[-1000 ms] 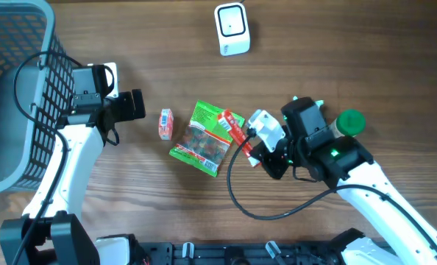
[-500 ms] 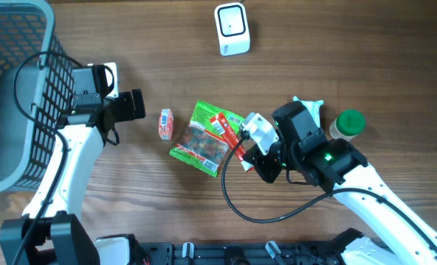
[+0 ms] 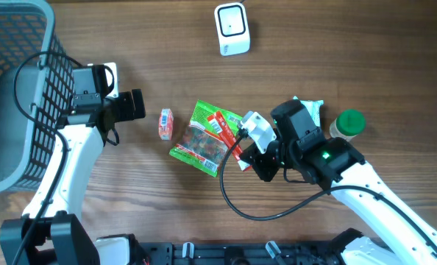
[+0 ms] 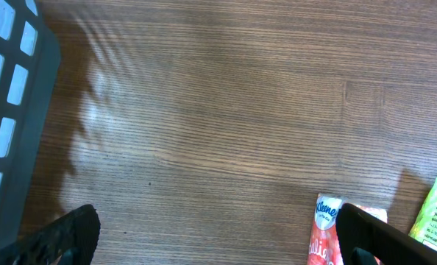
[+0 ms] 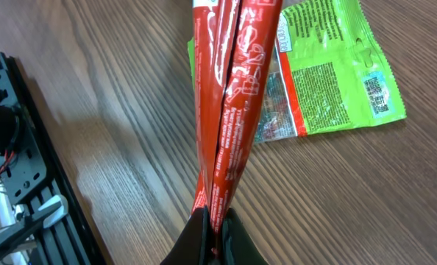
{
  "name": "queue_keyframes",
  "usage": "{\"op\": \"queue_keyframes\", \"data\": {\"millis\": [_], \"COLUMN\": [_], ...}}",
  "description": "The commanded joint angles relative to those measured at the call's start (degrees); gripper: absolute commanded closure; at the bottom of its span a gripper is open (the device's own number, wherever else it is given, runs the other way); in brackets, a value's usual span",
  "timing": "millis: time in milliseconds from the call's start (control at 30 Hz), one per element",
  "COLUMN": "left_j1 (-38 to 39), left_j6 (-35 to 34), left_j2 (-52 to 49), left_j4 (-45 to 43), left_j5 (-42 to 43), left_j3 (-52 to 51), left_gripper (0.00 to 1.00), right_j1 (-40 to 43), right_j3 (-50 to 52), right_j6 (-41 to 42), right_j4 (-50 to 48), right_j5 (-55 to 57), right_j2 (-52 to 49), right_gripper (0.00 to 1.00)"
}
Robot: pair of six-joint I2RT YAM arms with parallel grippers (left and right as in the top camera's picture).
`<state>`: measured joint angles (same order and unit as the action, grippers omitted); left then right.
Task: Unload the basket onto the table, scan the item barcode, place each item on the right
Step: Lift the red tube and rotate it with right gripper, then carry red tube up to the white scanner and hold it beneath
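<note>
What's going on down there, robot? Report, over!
Right end effector shut on red packet. Left end effector open, empty. Green snack bag lies beneath packet's far end. White scanner stands apart, at the table's far side.

Brown wood-grain table [image 3: 351,44] under soft, even light

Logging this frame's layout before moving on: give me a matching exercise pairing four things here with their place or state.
1 red packet
2 basket
3 white scanner
4 left gripper

a open, holding nothing
b left edge of the table
c pinched in the shut right gripper
d top of the overhead view, standing alone

Pairs: 1-c, 2-b, 3-d, 4-a.
</note>
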<state>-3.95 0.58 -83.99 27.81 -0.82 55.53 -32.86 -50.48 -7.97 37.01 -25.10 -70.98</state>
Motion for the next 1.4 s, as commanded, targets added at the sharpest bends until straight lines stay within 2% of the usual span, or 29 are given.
{"op": "queue_keyframes", "data": {"millis": [0,67,200,333,400,433,533,667,800,933,1067,1100,1167,1233,1367], "left_j1": [-0.31,-0.31,-0.31,-0.31,-0.31,-0.31,-0.31,-0.31,-0.31,-0.31,-0.31,-0.31,-0.31,-0.31,-0.31], "left_j6": [0.28,0.28,0.28,0.28,0.28,0.28,0.28,0.28,0.28,0.28,0.28,0.28,0.28,0.28,0.28], "left_j2": [0.83,0.83,0.83,0.83,0.83,0.83,0.83,0.83,0.83,0.83,0.83,0.83,0.83,0.83,0.83], "left_j4": [-0.15,-0.15,-0.15,-0.15,-0.15,-0.15,-0.15,-0.13,-0.15,-0.15,-0.15,-0.15,-0.15,-0.15,-0.15], "left_j5": [-0.33,-0.33,-0.33,-0.33,-0.33,-0.33,-0.33,-0.33,-0.33,-0.33,-0.33,-0.33,-0.33,-0.33,-0.33], "left_j3": [0.79,0.79,0.79,0.79,0.79,0.79,0.79,0.79,0.79,0.79,0.79,0.79,0.79,0.79,0.79], "left_gripper": [0.00,0.00,0.00,0.00,0.00,0.00,0.00,0.00,0.00,0.00,0.00,0.00,0.00,0.00,0.00], "right_j1": [-0.07,-0.07,1.40,5.99,6.78,6.75,5.99,3.10,1.05,0.24,0.13,0.11,0.07,-0.22,-1.16], "right_j3": [-0.83,-3.82,-13.29,-35.43,-46.25,-54.27,-66.01,-65.72,-65.26,-65.26,-65.26,-65.26,-65.26,-65.26,-65.26], "right_j6": [2.95,3.61,2.29,-0.87,-0.79,0.33,-0.98,-0.87,-1.38,-9.03,-20.76,-24.39,-38.38,-41.57,-41.97], "right_j4": [-1.03,-0.72,4.28,21.38,28.33,32.00,34.88,32.20,26.40,16.37,0.39,-4.02,-20.52,-21.90,-20.00], "right_j5": [2.58,9.62,12.48,12.35,15.26,20.15,27.85,44.87,62.79,76.59,89.83,92.19,94.18,91.49,88.08], "right_j2": [-0.70,-0.66,-1.29,-9.49,-15.04,-19.26,-26.73,-33.64,-45.31,-56.63,-65.20,-66.77,-71.08,-71.91,-73.05], "right_gripper": [0.96,0.96,0.96,0.96,0.96,0.96,0.96,0.96,0.96,0.96,0.96,0.96,0.96,0.96,0.96]}}
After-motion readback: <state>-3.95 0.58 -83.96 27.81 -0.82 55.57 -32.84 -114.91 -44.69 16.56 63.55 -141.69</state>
